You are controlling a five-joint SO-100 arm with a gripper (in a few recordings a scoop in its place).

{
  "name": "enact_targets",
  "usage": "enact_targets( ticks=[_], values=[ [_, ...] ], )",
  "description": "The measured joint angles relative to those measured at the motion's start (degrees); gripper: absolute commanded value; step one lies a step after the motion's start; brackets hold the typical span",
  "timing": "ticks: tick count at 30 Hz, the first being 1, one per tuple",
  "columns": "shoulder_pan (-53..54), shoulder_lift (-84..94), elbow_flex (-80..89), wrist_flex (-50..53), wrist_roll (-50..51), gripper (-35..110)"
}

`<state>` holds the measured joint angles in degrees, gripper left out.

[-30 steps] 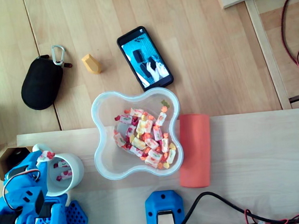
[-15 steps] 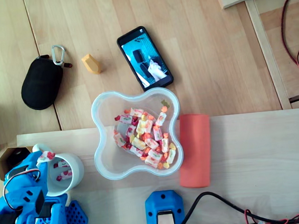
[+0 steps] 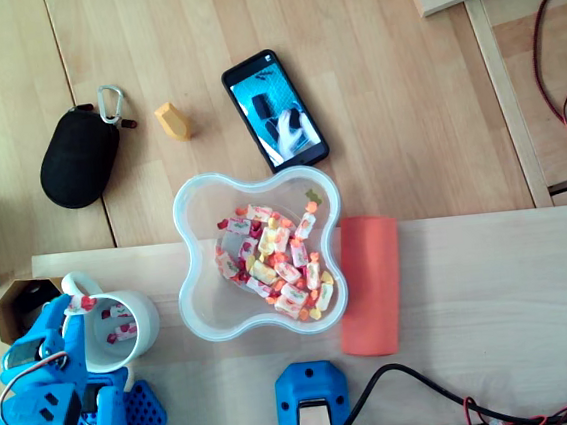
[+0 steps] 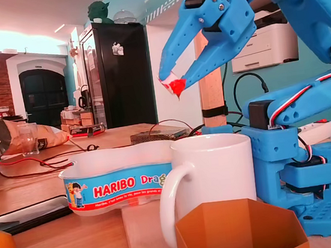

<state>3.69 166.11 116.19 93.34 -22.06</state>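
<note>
Work in hand, as I judged it, was the carrying step: one candy was lifted and not yet let go. Going from the left of the overhead view, a black pouch (image 3: 78,160) lay on the desk (image 3: 404,110), well apart from the arm. An orange hexagonal box (image 3: 13,299) stood just beside the blue gripper (image 3: 76,301). The gripper was clenched on a red and white candy (image 3: 87,303). The fixed view showed the same pinch, with the gripper (image 4: 175,81) closed on the candy (image 4: 175,87) high above the white mug (image 4: 214,172). From above, the candy sat over the left rim of the mug (image 3: 147,336) rather than over the middle of its opening, and a few wrapped pieces (image 3: 121,332) lay inside. To the right of the mug stood a clear tub (image 3: 194,306) with many wrapped sweets (image 3: 273,259) in it. Beyond the tub a phone (image 3: 273,108) lay on the desk, and a salmon pad (image 3: 369,285) lay against the tub's right side, seemingly touching it. The next move, in my judgement, called for a small shift to the right, so that the candy would hang fully over the opening. Only then would it call for a release, because letting go at the rim could make the candy bounce out toward the box.
</note>
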Motion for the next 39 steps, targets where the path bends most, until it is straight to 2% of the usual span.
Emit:
enact_targets(
  ticks=[20,24,33,39],
  values=[
    [0.0,2.29,5.27,-0.35,-4.22,-4],
    [1.49,2.29,5.19,-0.53,-10.55,-4],
    [19.42,2.29,5.19,-0.53,-27.16,-4],
    [21.71,2.29,4.92,-2.37,-37.35,-4]
  ],
)
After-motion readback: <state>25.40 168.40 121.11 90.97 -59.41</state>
